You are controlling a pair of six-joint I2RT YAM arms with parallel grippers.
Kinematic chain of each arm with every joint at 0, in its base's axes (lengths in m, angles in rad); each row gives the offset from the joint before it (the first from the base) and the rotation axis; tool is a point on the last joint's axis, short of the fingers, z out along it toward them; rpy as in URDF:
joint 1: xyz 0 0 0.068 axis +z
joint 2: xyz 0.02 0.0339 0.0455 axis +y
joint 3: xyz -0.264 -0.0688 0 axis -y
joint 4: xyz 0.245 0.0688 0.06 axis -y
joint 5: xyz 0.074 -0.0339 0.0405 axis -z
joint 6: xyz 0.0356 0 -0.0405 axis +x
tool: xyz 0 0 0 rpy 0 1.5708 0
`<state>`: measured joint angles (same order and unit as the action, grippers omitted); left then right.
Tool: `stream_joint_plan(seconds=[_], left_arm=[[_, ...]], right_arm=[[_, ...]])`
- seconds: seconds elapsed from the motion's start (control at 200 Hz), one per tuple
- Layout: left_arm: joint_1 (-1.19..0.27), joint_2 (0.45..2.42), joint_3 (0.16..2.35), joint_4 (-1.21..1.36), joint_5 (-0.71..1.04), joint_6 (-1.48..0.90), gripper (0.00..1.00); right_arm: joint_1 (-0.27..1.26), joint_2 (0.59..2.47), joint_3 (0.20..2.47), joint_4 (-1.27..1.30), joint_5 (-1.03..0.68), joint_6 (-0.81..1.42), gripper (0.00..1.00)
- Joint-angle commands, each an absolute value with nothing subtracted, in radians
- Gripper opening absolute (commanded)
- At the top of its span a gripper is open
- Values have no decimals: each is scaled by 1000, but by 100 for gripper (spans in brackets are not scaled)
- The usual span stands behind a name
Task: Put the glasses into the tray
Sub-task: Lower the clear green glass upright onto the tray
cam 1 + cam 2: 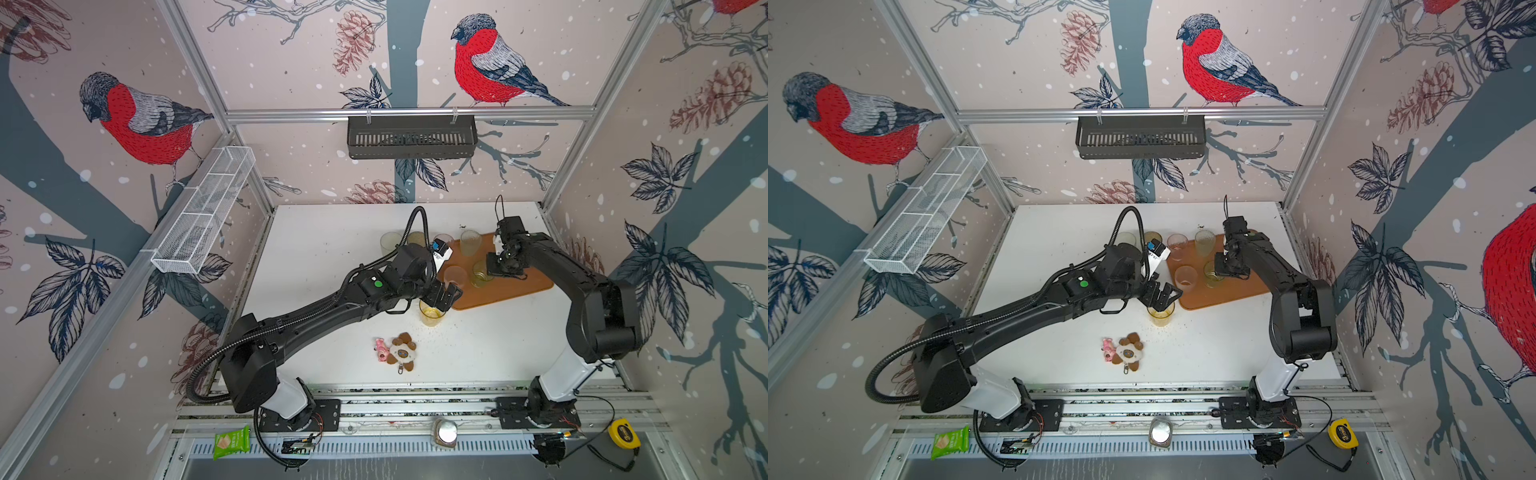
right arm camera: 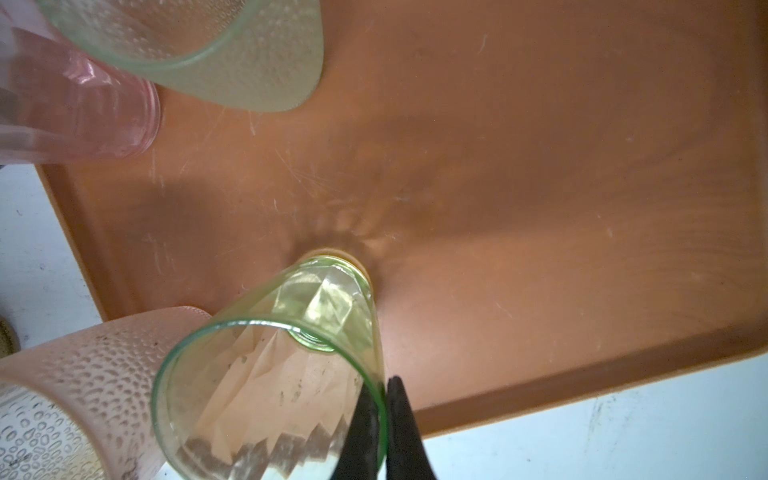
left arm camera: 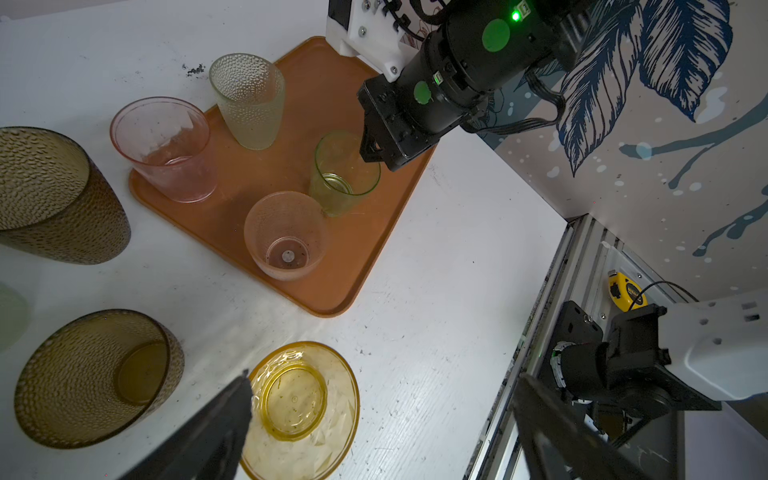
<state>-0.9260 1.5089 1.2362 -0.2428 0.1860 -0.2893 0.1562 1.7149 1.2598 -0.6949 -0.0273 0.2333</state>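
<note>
Four glasses (image 1: pixel 1185 277) are seen on the tray (image 1: pixel 1237 291) in both top views. The yellow glass (image 1: pixel 1160 314) stands beside it under the empty, wide-open left gripper (image 1: pixel 1165 296). In the left wrist view, two brown glasses (image 3: pixel 91 378) stand off it. In the right wrist view, the green glass (image 2: pixel 270 374), on the tray, is pinched at its rim by the right gripper (image 2: pixel 380 415). Hard, slippery glass is judged, best held at the rim.

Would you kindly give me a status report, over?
Right tool shut on green glass rim, standing in tray. Left tool open over yellow glass. Frosted pink glass close alongside.
</note>
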Motion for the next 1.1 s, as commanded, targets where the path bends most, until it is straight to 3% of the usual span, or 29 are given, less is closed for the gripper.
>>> stream_joint_plan(seconds=[0.0, 1.096], left_arm=[[-926, 1503, 1235, -210, 186, -281, 98], [-927, 1486, 1202, -192, 189, -295, 98]], right_arm=[[158, 1717, 1264, -678, -32, 241, 3], [168, 1712, 1255, -670, -15, 244, 12]])
